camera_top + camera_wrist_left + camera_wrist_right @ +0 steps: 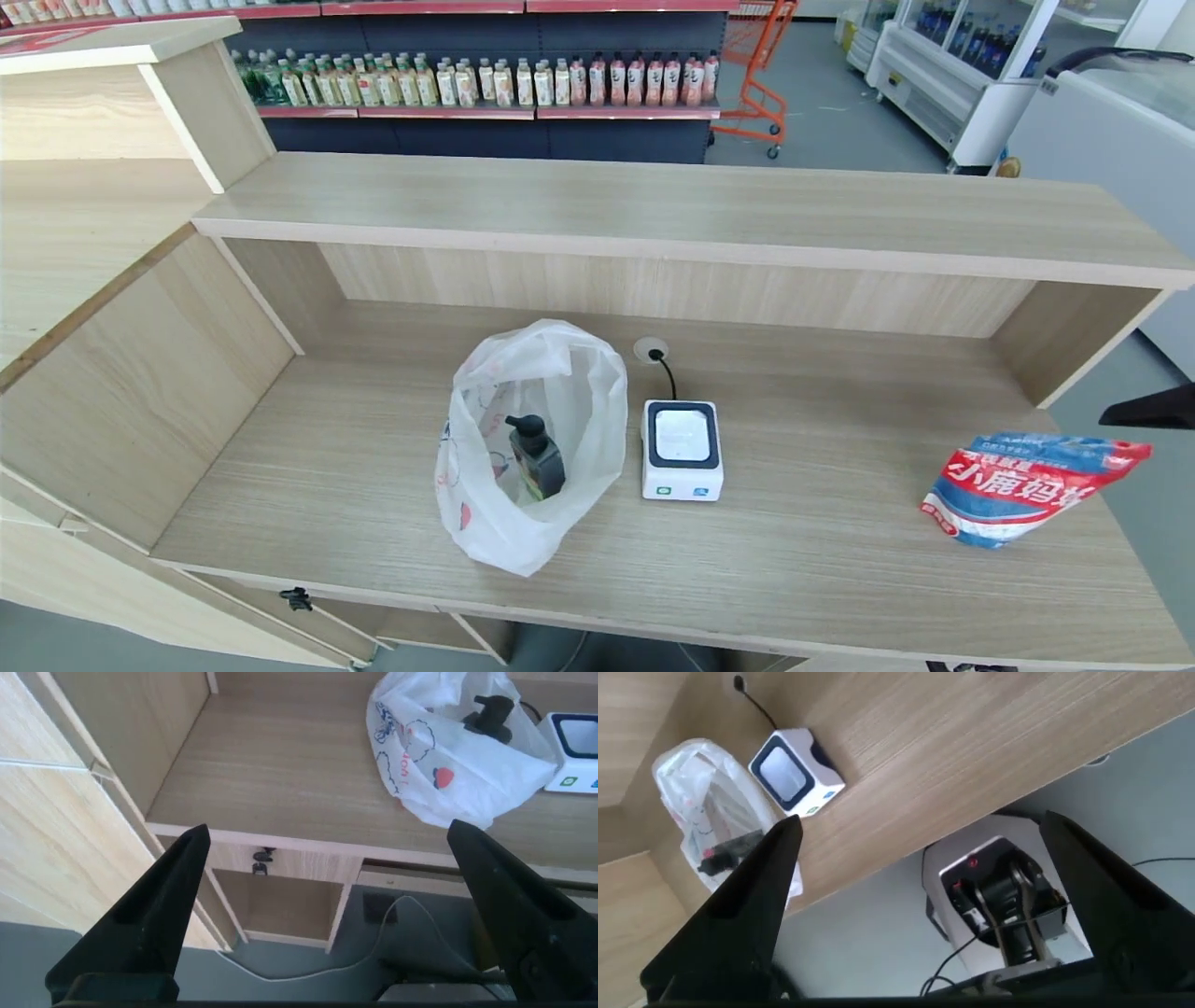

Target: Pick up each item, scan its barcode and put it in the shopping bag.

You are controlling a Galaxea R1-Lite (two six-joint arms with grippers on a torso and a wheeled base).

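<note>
A white plastic shopping bag stands open on the wooden counter, with a dark pump bottle upright inside it. Right beside the bag sits the white barcode scanner, its window facing up. A red, white and blue snack pouch lies near the counter's right end. My left gripper hangs open and empty out past the counter's front edge, short of the bag. My right gripper is also open and empty, off the counter's front edge, with the scanner and bag farther off.
A raised shelf runs along the back of the counter and a wooden side wall closes its left. The scanner's cable leads to a hole at the back. A drawer lock sits under the front edge.
</note>
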